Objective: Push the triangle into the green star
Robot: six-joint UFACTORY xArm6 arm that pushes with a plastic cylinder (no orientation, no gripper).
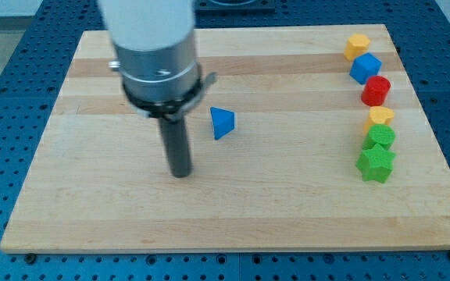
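Note:
A blue triangle (222, 122) lies on the wooden board (233, 211) a little left of the middle. A green star (376, 164) lies near the view's right edge, at the bottom of a column of blocks. My tip (180, 173) rests on the board, below and to the left of the blue triangle, with a small gap between them. The star is far to the right of both.
Above the green star, in a column along the right side, are a green block (380, 136), a yellow block (380, 117), a red cylinder (376, 91), a blue block (365, 68) and a yellow block (357, 45). The arm's large grey body (156, 55) hangs over the upper left.

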